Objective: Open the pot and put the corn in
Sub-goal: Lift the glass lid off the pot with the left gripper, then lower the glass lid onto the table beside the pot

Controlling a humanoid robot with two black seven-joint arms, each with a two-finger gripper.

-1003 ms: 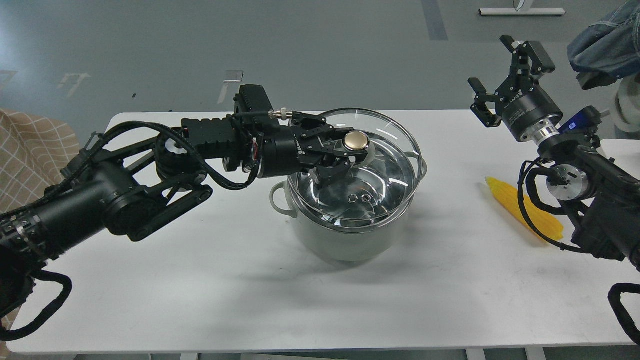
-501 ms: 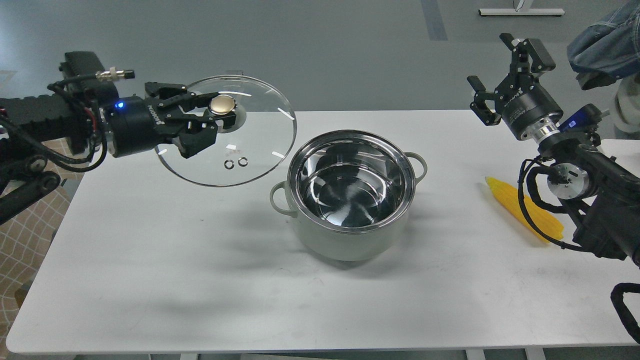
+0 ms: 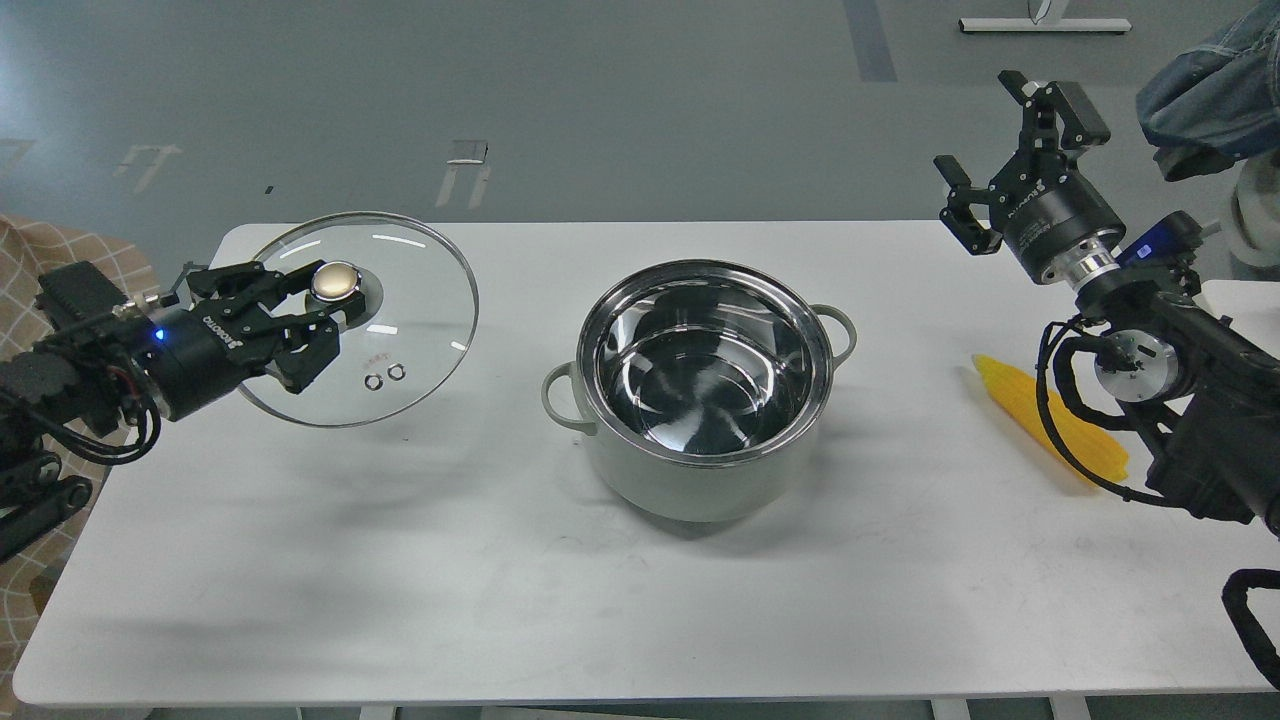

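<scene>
The pale grey-green pot (image 3: 700, 470) stands open in the middle of the white table, its shiny steel inside empty. My left gripper (image 3: 322, 310) is shut on the gold knob of the round glass lid (image 3: 420, 330) and holds it tilted just above the table's left end. The yellow corn cob (image 3: 1020, 405) lies on the table at the right, partly hidden behind my right arm's cables. My right gripper (image 3: 1010, 160) is open and empty, raised above the table's far right edge.
The white table (image 3: 400, 560) spans the view; its back and left edges are close to the lid. A blue denim cloth (image 3: 1215, 90) hangs at the upper right. A checked fabric (image 3: 40, 260) shows at the far left.
My left gripper lifted the glass lid off the pot, carried it left and lowered it toward the table's left end. The pot is now open. My right arm barely moved.
</scene>
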